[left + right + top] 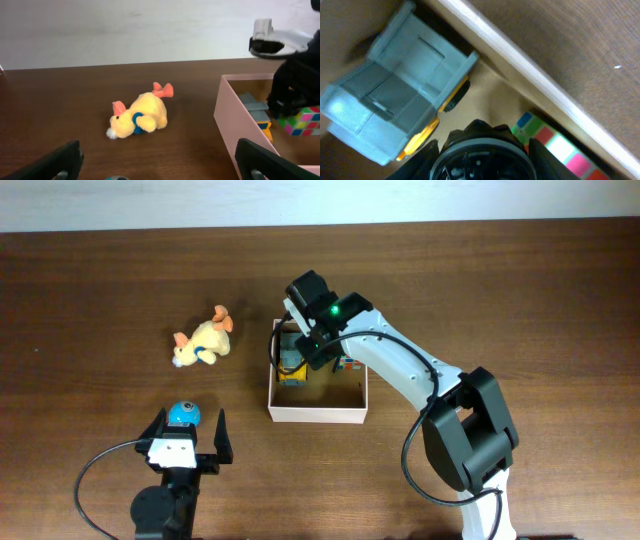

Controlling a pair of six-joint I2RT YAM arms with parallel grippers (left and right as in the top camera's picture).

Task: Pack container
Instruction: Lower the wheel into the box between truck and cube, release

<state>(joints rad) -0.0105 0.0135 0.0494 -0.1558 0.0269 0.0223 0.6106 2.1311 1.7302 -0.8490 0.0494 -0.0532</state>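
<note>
Closest to me, my left gripper [190, 422] hangs well above the desk [100, 300] with its jaws spread wide and nothing in them. A small blue toy [183, 413] sits on the desk well below its fingertips, roughly centred under the gap.

Farther out and a touch right lies the duck [139, 117], on its side. Its long axis runs diagonally, head toward the near left and orange feet toward the far right. It is well apart from the blue toy and near, but not touching, the container's left wall.

The container [318, 416] stands to the right of and beyond my left gripper, open top up, with a truck [395, 110] and a cube [300, 121] already inside. My right gripper [308, 345] is down in its far left corner, between the truck and the cube. My wrist camera shows the truck and the cube up close, but I cannot tell whether the jaws are holding the truck or clear of it.

Both loose toys lie on the left, so I judge the left arm is the nearer one. The blue toy needs the gripper lowered to it and a close, then a carry rightward and away from me.
</note>
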